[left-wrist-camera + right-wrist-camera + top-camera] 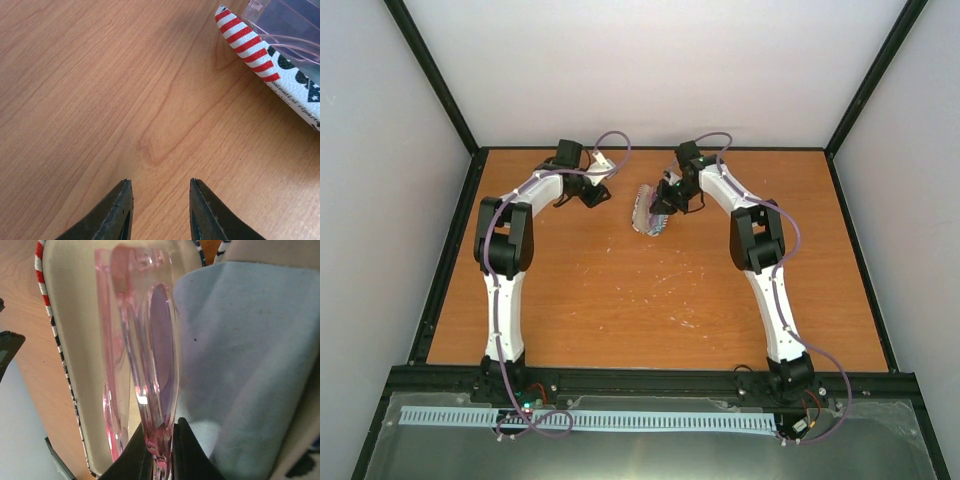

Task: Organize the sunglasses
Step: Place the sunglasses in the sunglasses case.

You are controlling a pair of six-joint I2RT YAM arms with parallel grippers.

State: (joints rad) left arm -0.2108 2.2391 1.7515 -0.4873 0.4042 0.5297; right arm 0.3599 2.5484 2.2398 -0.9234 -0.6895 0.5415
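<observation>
Right wrist view: the right tool [162, 450], clenched on the pink sunglasses [150, 365], holds them lengthwise over the open case [75, 340] just below, nearer than the released left tool [160, 210] beside it.

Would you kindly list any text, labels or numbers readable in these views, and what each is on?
Small dark print along the white edge of the sunglasses case: too blurred to read.
No text on the pink sunglasses or the cloth.
</observation>
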